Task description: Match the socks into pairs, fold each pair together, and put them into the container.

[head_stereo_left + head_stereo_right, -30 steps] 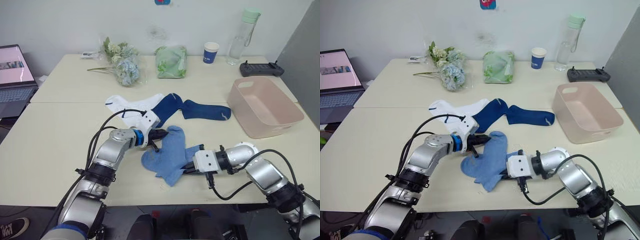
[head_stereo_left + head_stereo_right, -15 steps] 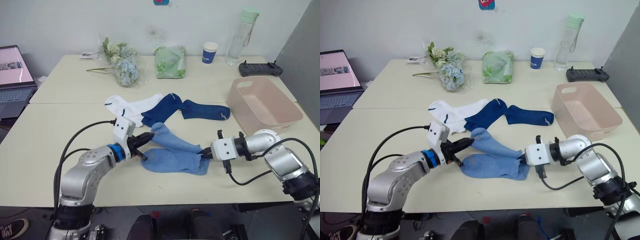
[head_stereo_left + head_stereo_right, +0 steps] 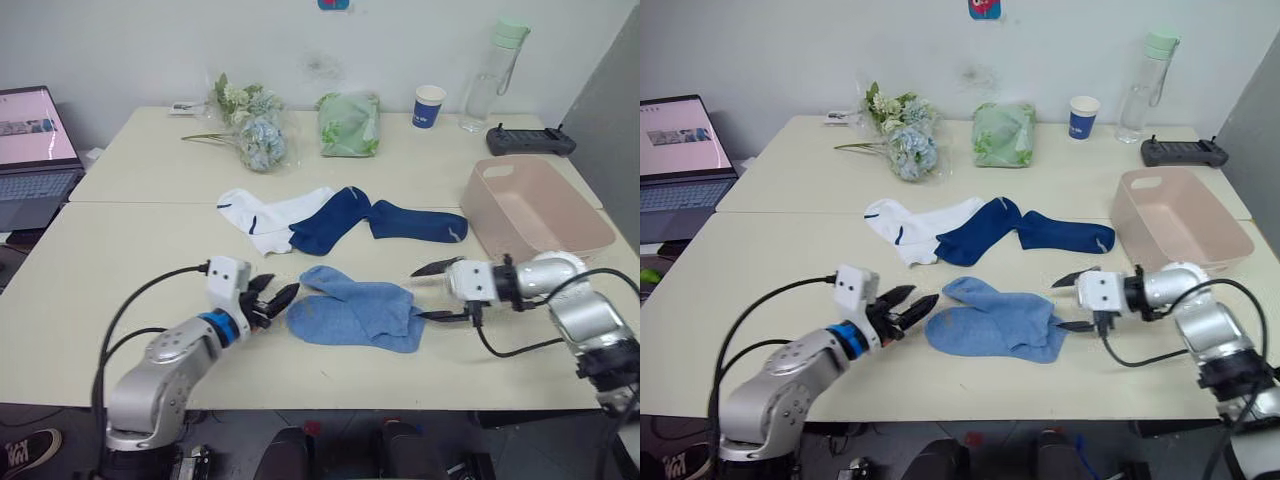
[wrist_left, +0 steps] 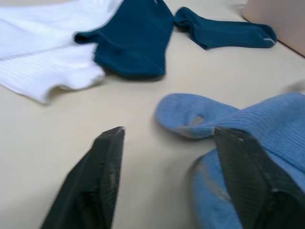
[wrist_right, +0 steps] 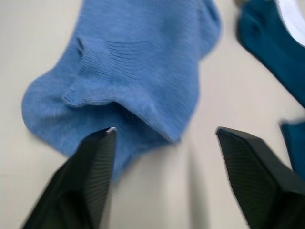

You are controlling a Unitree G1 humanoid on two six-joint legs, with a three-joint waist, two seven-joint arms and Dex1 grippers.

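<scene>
**Socks lying loose, tub sitting empty**

Two light blue socks [image 3: 358, 315] are lying stacked flat near the front edge. Behind them, the white socks [image 3: 268, 214] are overlapping one dark navy sock [image 3: 328, 221], with the second navy sock [image 3: 417, 222] stretching toward the pale pink tub [image 3: 535, 208], which is sitting upright and empty at the right.

Along the far edge of the pale table [image 3: 120, 260], near the top of the frame, stand a bunch of pale flowers [image 3: 250, 125], a green plastic bag [image 3: 349, 123], a blue-and-white paper cup [image 3: 428, 106] and a clear bottle [image 3: 491, 72] with a green cap. A black controller [image 3: 527, 140] lies at the upper right, just right of the bottle. An open laptop [image 3: 30, 160] with a lit screen sits at the left edge of the frame.
</scene>
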